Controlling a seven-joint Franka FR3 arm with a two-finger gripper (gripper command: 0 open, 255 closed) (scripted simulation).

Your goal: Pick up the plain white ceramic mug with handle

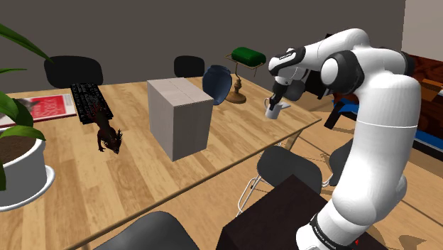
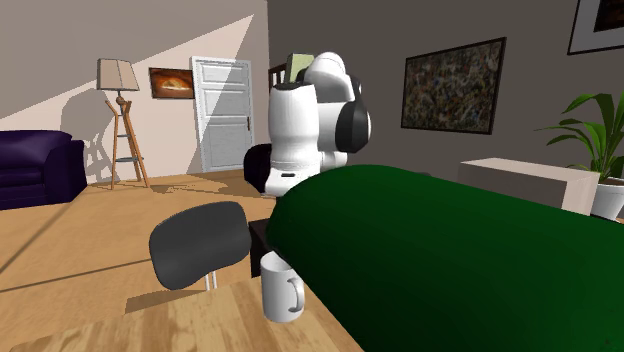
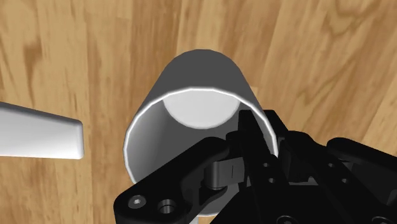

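Gripping the white mug [image 1: 275, 109] at its rim, gripper [image 1: 276, 99] above the bench [image 1: 234, 133].
Your fingers [image 3: 250, 137] seem clamped across its wall.

We see a wooden table [image 1: 142, 174] carrying a white mug [image 1: 275, 109], a grey box [image 1: 179, 117], a green-shaded lamp [image 1: 243, 67], a black keyboard [image 1: 89, 101], a red book [image 1: 50, 106] and a white planter [image 1: 25, 176].

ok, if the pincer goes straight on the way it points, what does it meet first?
The white mug: its open mouth lies right ahead of the pincer, so likely rim or inner wall first, with the wooden table below. Depth is unclear.
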